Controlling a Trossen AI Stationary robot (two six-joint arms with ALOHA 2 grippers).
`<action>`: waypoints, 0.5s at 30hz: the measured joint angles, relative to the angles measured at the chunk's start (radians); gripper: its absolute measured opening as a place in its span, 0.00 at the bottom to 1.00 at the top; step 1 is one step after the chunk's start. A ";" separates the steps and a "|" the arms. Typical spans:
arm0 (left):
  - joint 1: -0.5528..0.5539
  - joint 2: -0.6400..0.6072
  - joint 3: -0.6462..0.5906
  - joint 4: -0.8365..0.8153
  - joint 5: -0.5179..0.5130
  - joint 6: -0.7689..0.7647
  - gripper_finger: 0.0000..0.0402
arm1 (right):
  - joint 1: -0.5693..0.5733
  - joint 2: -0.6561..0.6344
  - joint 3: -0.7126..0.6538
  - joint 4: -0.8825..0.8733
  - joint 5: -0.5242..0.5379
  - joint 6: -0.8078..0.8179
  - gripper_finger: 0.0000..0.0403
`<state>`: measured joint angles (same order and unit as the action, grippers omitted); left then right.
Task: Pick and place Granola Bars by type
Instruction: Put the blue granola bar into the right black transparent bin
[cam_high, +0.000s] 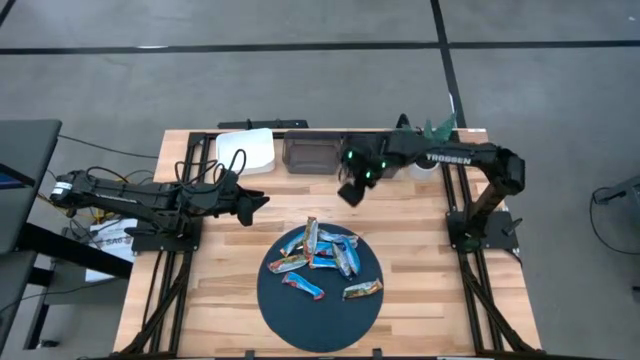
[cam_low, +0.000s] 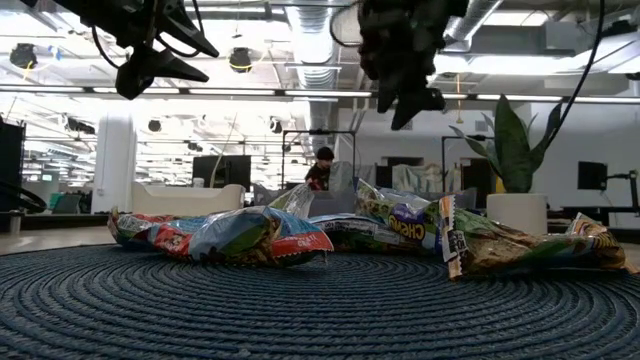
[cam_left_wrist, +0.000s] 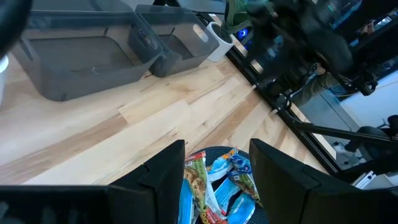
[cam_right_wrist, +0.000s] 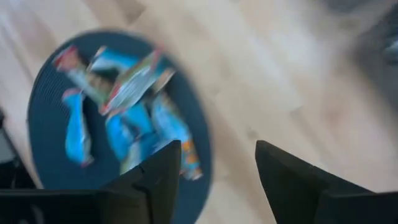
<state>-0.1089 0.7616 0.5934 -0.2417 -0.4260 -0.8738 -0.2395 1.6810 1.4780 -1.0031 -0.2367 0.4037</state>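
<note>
Granola Bars (cam_high: 322, 258) — heaped on round blue mat (cam_high: 300, 320), light, slippery foil, best pinched mid-length — right gripper (cam_high: 352, 192) and left gripper (cam_high: 252, 200) both open, empty.

Granola Bars (cam_high: 322, 262) heaped on mat (cam_high: 300, 320), bins (cam_high: 312, 153) behind

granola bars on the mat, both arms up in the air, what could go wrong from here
The granola bars lie overlapped in a heap on the round dark mat, so a pinch may catch two types at once. The right gripper and left gripper, both open, flank the heap; reaching together could make them collide. Shiny wrappers may slip.
</note>
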 joint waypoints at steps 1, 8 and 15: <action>0.000 0.000 0.000 0.000 0.000 0.000 0.43 | 0.030 0.000 0.000 -0.001 0.000 0.016 0.48; 0.000 0.000 0.000 0.000 0.048 0.039 0.43 | 0.203 0.010 -0.027 -0.006 0.027 0.156 0.47; 0.000 0.000 0.000 0.004 0.217 0.237 0.43 | 0.302 0.010 -0.136 0.065 0.029 0.371 0.48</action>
<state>-0.1093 0.7612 0.5934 -0.2379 -0.2089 -0.6372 0.0630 1.6913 1.3424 -0.9381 -0.2077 0.7743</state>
